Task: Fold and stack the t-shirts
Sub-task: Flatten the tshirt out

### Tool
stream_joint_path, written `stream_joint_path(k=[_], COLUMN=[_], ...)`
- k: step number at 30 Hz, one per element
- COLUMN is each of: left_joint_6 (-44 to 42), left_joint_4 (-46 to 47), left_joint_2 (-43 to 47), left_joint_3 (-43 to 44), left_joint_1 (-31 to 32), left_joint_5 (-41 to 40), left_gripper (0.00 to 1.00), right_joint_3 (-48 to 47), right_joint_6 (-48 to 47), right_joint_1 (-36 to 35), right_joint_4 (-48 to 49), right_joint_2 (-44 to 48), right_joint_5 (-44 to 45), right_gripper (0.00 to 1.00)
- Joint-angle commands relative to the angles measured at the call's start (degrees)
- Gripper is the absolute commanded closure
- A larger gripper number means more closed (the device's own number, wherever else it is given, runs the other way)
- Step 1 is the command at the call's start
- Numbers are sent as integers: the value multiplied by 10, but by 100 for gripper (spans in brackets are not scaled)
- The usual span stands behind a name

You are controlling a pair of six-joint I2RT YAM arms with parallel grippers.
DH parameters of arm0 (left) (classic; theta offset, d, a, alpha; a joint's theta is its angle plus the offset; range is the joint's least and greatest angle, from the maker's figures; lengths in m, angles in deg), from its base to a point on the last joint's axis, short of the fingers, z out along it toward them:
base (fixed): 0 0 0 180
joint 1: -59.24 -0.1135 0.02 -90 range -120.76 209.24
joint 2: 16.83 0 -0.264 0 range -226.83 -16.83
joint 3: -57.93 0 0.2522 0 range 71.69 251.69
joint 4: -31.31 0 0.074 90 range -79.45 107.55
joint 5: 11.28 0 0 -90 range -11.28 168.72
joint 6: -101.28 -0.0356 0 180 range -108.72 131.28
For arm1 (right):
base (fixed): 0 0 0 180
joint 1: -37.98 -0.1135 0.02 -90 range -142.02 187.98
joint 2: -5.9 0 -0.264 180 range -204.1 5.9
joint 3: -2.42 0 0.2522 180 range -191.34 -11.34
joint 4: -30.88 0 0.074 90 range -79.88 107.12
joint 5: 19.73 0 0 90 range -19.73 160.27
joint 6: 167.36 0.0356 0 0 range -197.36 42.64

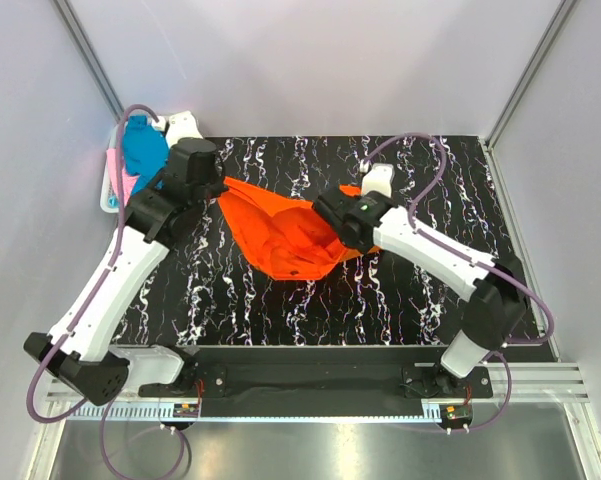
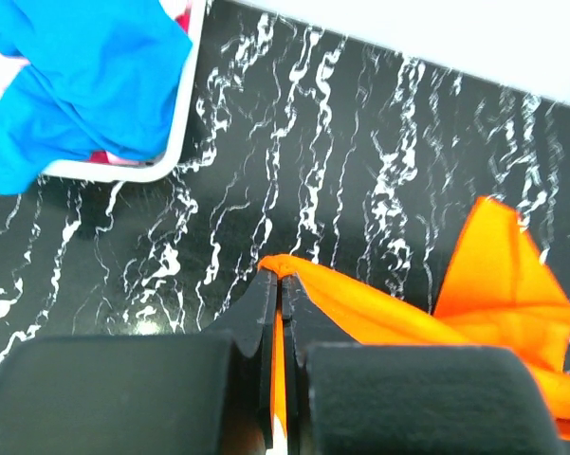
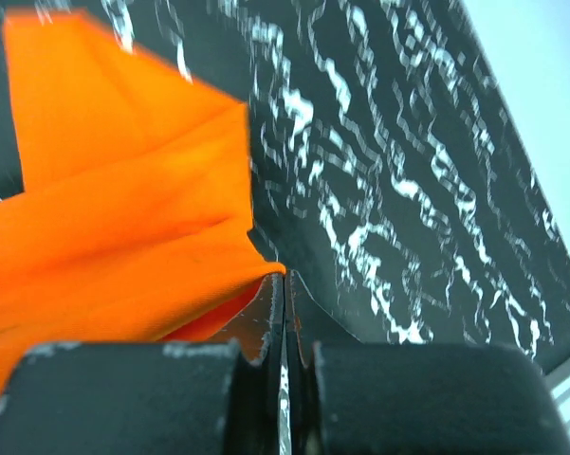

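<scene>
**Thin grips on orange shirt (image 1: pixel 285 235)**

Pinched at one corner by left gripper (image 2: pixel 281 277) and at the opposite edge by right gripper (image 3: pixel 285 282), each clenched on a mere sliver of cloth. Slung between them over mid-table (image 1: pixel 430 180), sagging and creased in the middle. Likely to slip free if pulled apart too hard. Likely to fold crooked if laid down with that slack bunched. Also worth avoiding: snagging basket (image 1: pixel 111 195), with teal shirt (image 1: pixel 143 150) and pink shirt (image 1: pixel 128 186) inside.
</scene>
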Motion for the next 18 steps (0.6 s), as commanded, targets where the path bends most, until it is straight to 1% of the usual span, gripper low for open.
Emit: stream_joint_path(k=[1, 5, 9, 13, 18], left_joint_6=[-20, -34, -43, -46, -53], left_joint_4=[6, -7, -20, -35, -59], left_joint_2=[27, 34, 48, 63, 87], left_joint_3=[58, 97, 138, 166, 209], left_joint_1=[-4, -4, -4, -4, -4], left_joint_5=[-35, -8, 27, 52, 68], left_gripper=[100, 100, 100, 100, 100], right_joint_3=[-56, -113, -139, -143, -137], right_joint_6=[-45, -92, -130, -150, -159], right_joint_1=[18, 19, 19, 18, 18], right_joint_4=[-12, -11, -11, -10, -10], right_joint_2=[48, 60, 91, 124, 179], right_joint_5=[68, 92, 96, 81, 33], right_gripper=[100, 100, 100, 100, 100])
